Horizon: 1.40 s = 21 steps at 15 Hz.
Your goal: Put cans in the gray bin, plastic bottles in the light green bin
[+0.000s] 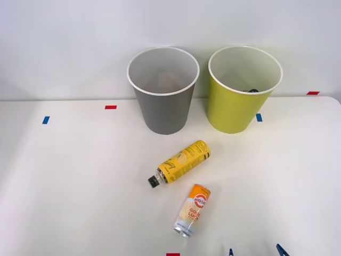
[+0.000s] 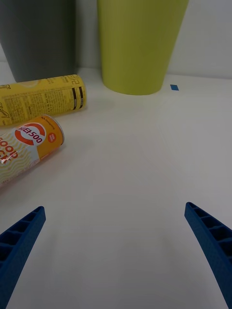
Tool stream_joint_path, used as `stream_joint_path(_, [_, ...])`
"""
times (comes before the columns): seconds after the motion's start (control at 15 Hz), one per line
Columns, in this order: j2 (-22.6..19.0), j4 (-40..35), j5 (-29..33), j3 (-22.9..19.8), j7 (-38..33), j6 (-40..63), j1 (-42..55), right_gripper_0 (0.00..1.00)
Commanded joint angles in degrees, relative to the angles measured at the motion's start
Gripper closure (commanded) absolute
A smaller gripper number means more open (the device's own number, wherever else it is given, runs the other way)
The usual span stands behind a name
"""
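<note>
While the right gripper (image 2: 116,251) hangs low over the white table (image 1: 69,186) with its two blue ribbed fingers (image 2: 21,241) spread wide and nothing between them, the items stand as follows. Item one: one can (image 1: 192,210), orange band, cream body, round red-and-white logo, lying on its side on the table near the front edge, just beside the gripper in the wrist view, untouched. Item two: one plastic bottle (image 1: 180,163), yellow label, black cap, also on its side, lying just beyond the can and between it and the bins, cap pointing toward the robot's left. Item three: gray bin (image 1: 163,90), upright at the back of the table; its pale inside shows a faint shape at the bottom that cannot be identified. Item four: light green bin (image 1: 244,89), upright just beside the gray one on the robot's right; a small dark object shows near its inner front wall, possibly a bottle cap, not certain. Status, as judged: at least one can and one bottle remain to be sorted; no grasp begun. The can lies nearest the open fingers and seems the likelier first pick.
</note>
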Motion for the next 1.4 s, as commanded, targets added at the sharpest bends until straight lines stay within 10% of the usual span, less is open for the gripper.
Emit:
stream_joint_path(0.07, [0.00,0.00,0.00,0.00,0.00,0.00,0.00,0.00])
stream_joint_path(1.4, [0.26,1.23,0.53,-0.79,1.14,0.00,-1.93,0.00])
